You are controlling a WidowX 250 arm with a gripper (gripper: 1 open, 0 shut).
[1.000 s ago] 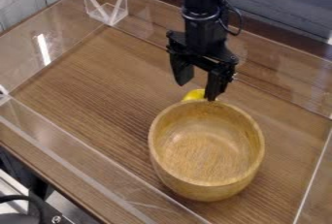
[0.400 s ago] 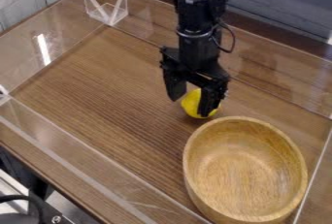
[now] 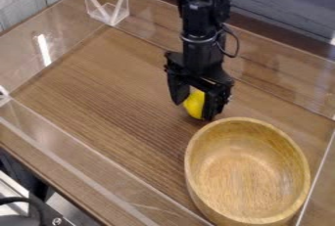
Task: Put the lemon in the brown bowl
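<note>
While the black robot arm reached straight down from the top centre of the frame, its black claw (image 3: 198, 104) stood with the jaws only partly open, one finger on each side of the small bright yellow lemon (image 3: 195, 104). That fruit sat between the fingers, low over the dark wood-grain bench (image 3: 105, 83), just right of the frame's centre; whether the fingers touched its skin could not be told. The large round light-brown wooden bowl (image 3: 249, 171) with its thick rim lay in the lower right of the frame, its wide hollow bare, its upper left rim just beside the claw's right-hand finger. The lemon was outside the bowl, just above and left of that rim in the picture. Clear plastic walls (image 3: 59, 34) ran round the bench, and a small clear angled stand (image 3: 108, 7) stood at the upper left, well apart from the claw and the bowl.
</note>
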